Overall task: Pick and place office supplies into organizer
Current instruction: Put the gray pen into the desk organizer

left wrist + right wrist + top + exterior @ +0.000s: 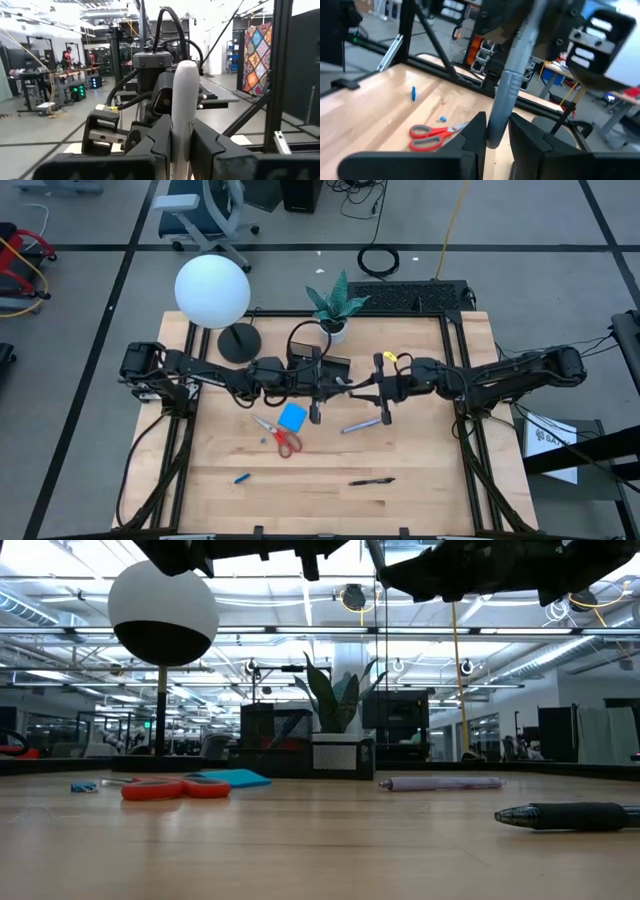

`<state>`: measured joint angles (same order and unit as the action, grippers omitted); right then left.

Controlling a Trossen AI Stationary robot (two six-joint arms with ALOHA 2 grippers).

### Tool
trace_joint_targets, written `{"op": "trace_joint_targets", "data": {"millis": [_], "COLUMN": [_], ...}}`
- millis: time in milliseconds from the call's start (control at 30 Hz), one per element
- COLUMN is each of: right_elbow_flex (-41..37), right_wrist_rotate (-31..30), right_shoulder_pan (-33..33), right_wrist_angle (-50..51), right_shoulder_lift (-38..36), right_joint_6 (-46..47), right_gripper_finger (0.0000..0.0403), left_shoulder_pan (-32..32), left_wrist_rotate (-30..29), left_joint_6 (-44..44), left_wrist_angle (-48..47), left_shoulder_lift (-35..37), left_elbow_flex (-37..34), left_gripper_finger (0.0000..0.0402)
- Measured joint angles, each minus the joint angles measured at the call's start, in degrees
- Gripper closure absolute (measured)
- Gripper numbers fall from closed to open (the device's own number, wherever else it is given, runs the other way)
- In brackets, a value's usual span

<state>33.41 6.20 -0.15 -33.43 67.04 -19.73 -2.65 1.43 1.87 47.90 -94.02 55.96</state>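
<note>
A grey-and-blue pen [356,383] hangs upright in the air between my two grippers above the table's middle. My left gripper [338,384] [181,145] reaches in from the left and is shut on it. My right gripper [376,383] [496,135] reaches in from the right, opening to let go of it. The second grey-and-blue pen [360,424] [440,782], red-handled scissors [280,435] [432,135], blue note pad [292,416], black pen [372,480] and a tiny blue piece [242,477] lie flat on the table. The black organizer [305,362] stands behind the grippers. My left gripper pinches the pen's pale barrel [184,115] between its two fingers, coming level from the table's left, and the pen stands upright across the fingers. The pen is lifted clear. My right gripper still has the pen's grey barrel [501,107] between its two fingers, level from the table's right. The pen runs up from them to the left gripper, clear of the table.
A lamp with a white globe [212,290] and round black base [238,342] stands at the far left. A potted plant [335,325] stands at the far edge beside the organizer. A second small blue piece [263,440] lies by the scissors. Bare wood lies near the front edge.
</note>
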Motion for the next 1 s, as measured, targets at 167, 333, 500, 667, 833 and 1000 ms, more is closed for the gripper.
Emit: {"op": "trace_joint_targets", "data": {"millis": [167, 333, 500, 667, 833, 1000], "right_elbow_flex": [0.0, 0.0, 0.0, 0.0, 0.0, 0.0], "right_wrist_rotate": [-0.4, -1.6, -8.4, -15.6, -26.5, -37.6], "right_shoulder_pan": [1.5, 3.4, 6.7, 11.6, 18.6, 24.3], "right_wrist_angle": [1.1, 3.0, 5.3, 6.7, 7.0, 5.5], "right_shoulder_lift": [-1.3, -3.5, -5.4, -5.7, -4.9, -3.5], "right_joint_6": [-4.4, -8.2, -14.1, -24.2, -40.6, -58.5], "right_gripper_finger": [0.0323, 0.0303, 0.0271, 0.0235, 0.0201, 0.018], "left_shoulder_pan": [0.0, 0.0, 0.1, 1.0, 1.9, 2.3], "left_wrist_rotate": [1.1, 1.9, 1.9, 2.9, 4.5, 6.0], "left_joint_6": [-3.3, -7.1, -11.1, -16.4, -21.0, -27.5], "left_wrist_angle": [0.1, -0.7, -0.3, -1.1, -2.1, -2.2], "left_shoulder_lift": [0.0, 0.1, 0.1, 0.1, 0.1, 0.1], "left_elbow_flex": [0.0, 0.0, -0.1, -0.1, -0.1, -0.1], "left_gripper_finger": [0.0359, 0.0359, 0.0359, 0.0359, 0.0359, 0.0359]}}
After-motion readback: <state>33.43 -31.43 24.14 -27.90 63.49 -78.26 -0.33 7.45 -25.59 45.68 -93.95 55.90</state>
